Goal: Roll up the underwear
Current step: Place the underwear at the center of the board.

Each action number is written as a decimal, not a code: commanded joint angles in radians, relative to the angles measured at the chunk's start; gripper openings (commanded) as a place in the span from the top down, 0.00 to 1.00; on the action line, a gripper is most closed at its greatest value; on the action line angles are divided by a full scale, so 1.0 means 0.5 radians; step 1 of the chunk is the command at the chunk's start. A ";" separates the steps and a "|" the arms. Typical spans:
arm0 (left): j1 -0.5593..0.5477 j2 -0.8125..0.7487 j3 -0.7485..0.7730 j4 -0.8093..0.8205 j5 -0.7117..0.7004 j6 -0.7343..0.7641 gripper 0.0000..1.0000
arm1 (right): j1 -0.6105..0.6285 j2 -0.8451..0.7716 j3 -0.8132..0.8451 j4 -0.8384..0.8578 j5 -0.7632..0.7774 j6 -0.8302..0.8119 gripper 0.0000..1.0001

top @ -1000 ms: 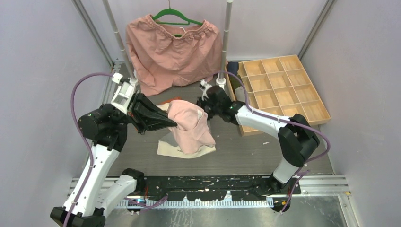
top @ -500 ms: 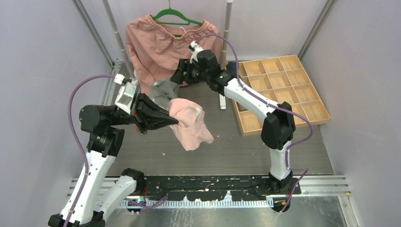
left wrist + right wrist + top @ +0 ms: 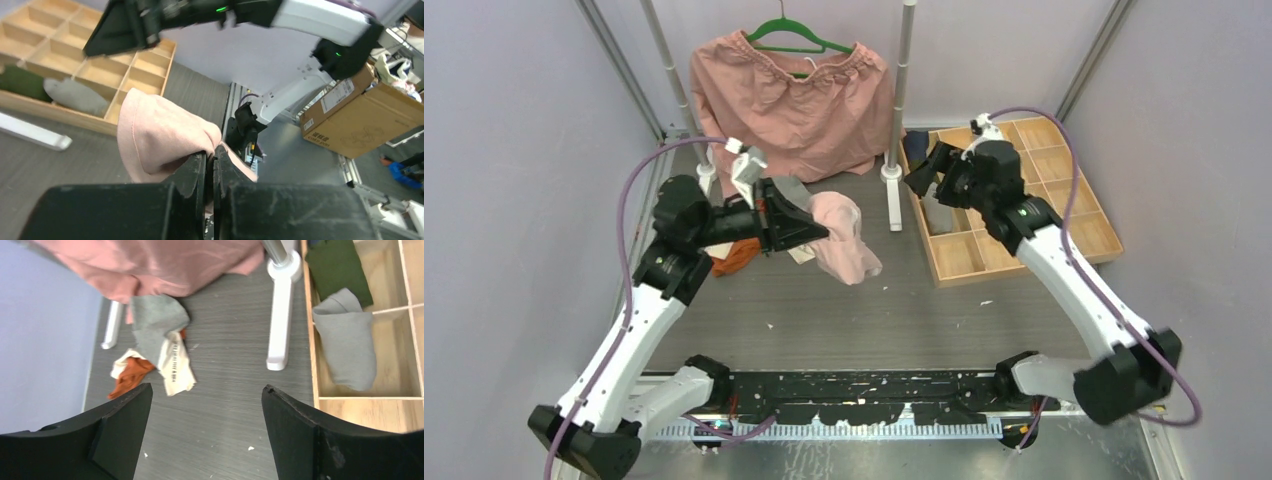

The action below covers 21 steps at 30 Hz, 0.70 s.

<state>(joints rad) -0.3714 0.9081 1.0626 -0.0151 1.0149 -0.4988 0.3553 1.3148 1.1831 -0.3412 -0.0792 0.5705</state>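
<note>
My left gripper is shut on a dusty pink underwear, which hangs off its tips above the table; in the left wrist view the pink cloth bunches over the closed left gripper. A grey underwear, a cream one and an orange one lie heaped on the table below the hanging garment. My right gripper hovers open and holds nothing, above the tray's left edge; in its own view the right gripper looks down on the table with the heap and the tray.
A wooden compartment tray sits at the back right, holding a grey roll and a dark green roll. A salmon-pink garment hangs on a green hanger. A white pole base stands beside the tray.
The right gripper opened, let go of the grey cloth at the back, and swung right over the tray. The left arm moved back and right with the pink underwear.
</note>
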 commanded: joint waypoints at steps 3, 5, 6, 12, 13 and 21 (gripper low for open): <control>-0.354 0.156 0.229 -0.812 -0.773 0.461 0.99 | 0.052 -0.496 -0.109 -0.221 0.151 -0.103 0.13; -0.369 0.193 0.373 -1.140 -1.100 0.539 0.99 | 0.051 -0.571 -0.119 -0.303 0.225 -0.144 0.13; -0.374 0.207 0.450 -1.304 -1.233 0.584 0.99 | 0.053 -0.603 -0.126 -0.351 0.266 -0.162 0.13; -0.707 0.436 0.785 -1.919 -2.188 0.651 0.99 | 0.051 -0.734 -0.211 -0.443 0.367 -0.217 0.12; -0.830 0.502 0.787 -1.952 -2.380 0.631 0.99 | 0.052 -0.748 -0.224 -0.446 0.368 -0.216 0.11; -1.479 1.052 0.623 -1.717 -2.778 0.324 0.32 | 0.050 -0.841 -0.323 -0.514 0.403 -0.225 0.10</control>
<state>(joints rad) -1.0290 1.3640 1.4364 -0.8982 -0.2420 -0.2550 0.3836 0.9405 1.0393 -0.5880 0.0879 0.4755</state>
